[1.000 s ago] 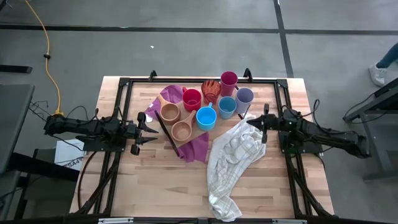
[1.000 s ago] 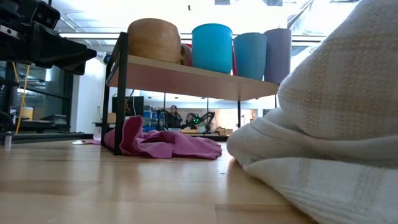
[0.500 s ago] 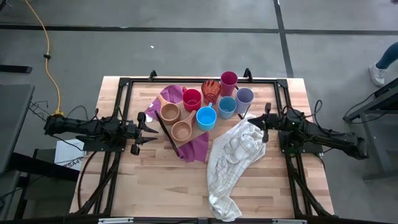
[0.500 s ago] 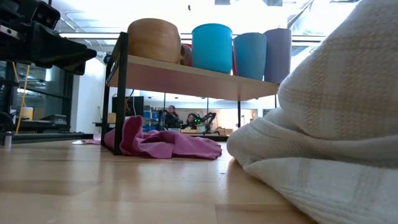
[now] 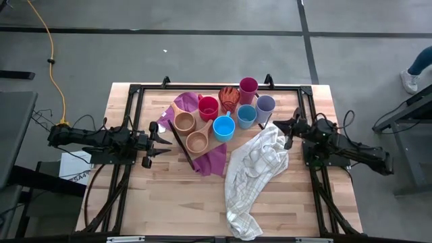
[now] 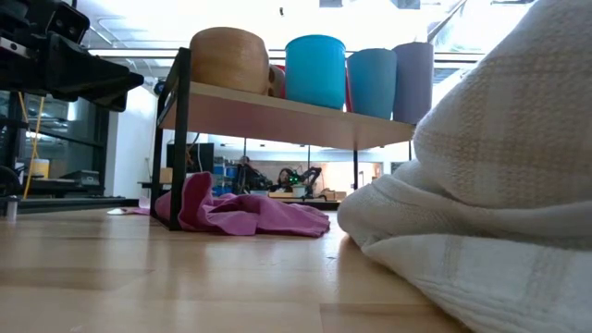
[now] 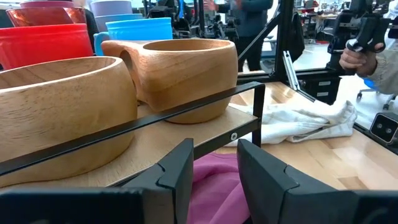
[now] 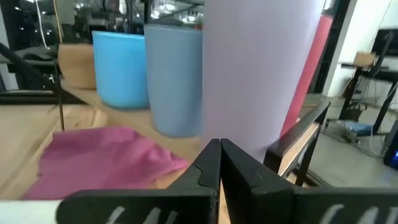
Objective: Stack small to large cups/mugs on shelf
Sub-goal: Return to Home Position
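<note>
Several cups stand upright on the light-wood shelf [image 6: 277,113]: two tan handled [image 5: 184,122], red [image 5: 208,107], two blue [image 5: 224,127], lavender [image 5: 265,104] and magenta [image 5: 248,86]. My left gripper [image 5: 162,140] is open and level at the shelf's left end, facing the tan cups [image 7: 186,74], apart from them. My right gripper [image 5: 289,128] is shut and level to the right of the shelf; the lavender cup [image 8: 255,68] stands close in front of it, untouched.
A purple cloth [image 5: 214,160] lies under the shelf and spills toward the near side. A white checked towel [image 5: 253,169] lies crumpled from beside my right gripper to the table's near edge. A black frame [image 5: 135,91] runs round the table. A ribbed orange cup [image 5: 229,98] stands among the others.
My right gripper, still shut, has risen a little and moved slightly toward the table's far side, and has swung a little. The cups and the left arm have kept still.
</note>
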### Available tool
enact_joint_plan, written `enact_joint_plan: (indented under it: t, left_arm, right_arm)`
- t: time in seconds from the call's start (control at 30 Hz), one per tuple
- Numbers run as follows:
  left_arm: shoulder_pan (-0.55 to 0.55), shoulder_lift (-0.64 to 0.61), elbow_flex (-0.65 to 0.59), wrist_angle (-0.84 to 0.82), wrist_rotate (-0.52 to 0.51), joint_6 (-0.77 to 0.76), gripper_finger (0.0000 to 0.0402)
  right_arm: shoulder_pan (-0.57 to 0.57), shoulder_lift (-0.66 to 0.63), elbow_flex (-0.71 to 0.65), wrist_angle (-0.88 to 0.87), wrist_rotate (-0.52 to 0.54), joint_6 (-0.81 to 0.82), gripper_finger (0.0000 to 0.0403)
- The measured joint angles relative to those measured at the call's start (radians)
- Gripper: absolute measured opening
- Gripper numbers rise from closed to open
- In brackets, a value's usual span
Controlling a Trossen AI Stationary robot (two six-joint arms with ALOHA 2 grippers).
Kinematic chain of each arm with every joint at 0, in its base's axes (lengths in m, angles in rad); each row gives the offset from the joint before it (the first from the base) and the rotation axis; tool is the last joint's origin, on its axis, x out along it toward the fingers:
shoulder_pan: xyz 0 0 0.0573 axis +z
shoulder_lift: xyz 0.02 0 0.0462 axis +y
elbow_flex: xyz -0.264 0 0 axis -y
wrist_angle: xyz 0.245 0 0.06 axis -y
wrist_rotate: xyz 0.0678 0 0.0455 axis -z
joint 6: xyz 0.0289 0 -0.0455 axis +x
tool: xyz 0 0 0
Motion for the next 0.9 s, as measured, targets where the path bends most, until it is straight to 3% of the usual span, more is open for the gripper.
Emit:
enact_joint_plan:
  t: [0.9]
  left_arm:
    - [0.000, 0.000, 0.000, 0.000, 0.000, 0.000, 0.0111]
  right_arm:
    - [0.000, 0.003, 0.001, -0.009, 0.013, 0.120, 0.0000]
